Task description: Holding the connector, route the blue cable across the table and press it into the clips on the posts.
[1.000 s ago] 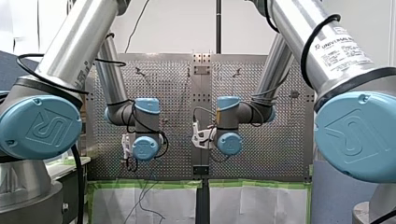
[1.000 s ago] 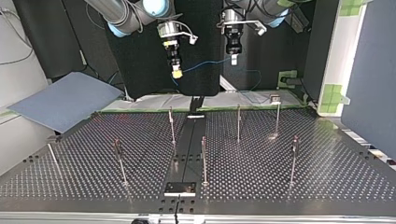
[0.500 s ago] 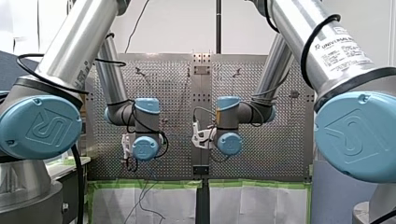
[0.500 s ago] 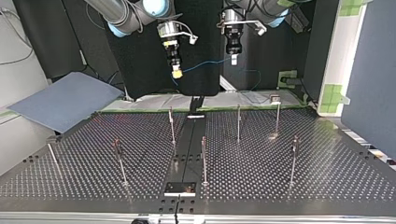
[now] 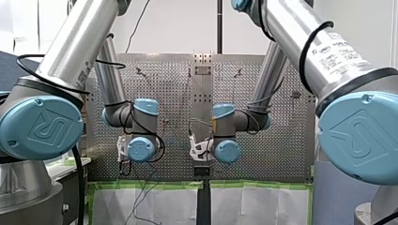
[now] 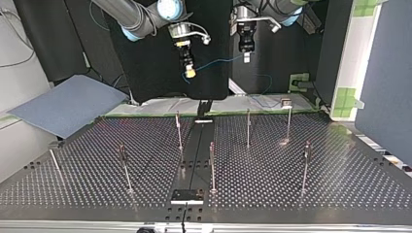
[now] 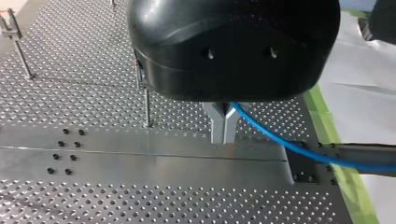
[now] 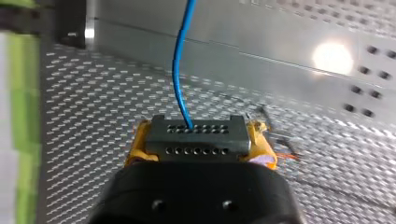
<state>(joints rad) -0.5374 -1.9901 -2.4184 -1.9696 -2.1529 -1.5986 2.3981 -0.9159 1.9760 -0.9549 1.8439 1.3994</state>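
The connector (image 8: 196, 143), a dark block with rows of small holes, is clamped between the yellow pads (image 8: 139, 142) of the right gripper (image 8: 196, 131); the blue cable (image 8: 179, 60) is seen leaving the connector's face and running ahead of that gripper; in the top view both grippers are held high above the far edge of the perforated table (image 6: 330, 194), the right one at the view's left and the left gripper (image 7: 223, 136) just beside it at the view's right; the cable is strung between the two in a gently rising line, and past the left gripper it is hung down in a loose loop; the left gripper's metal fingers (image 7: 215, 120) are drawn together on the cable, which is led out from between them to one side; the posts (image 6: 248, 127) are stood upright on the table below, with the cable's far end running to the top of the far right one.
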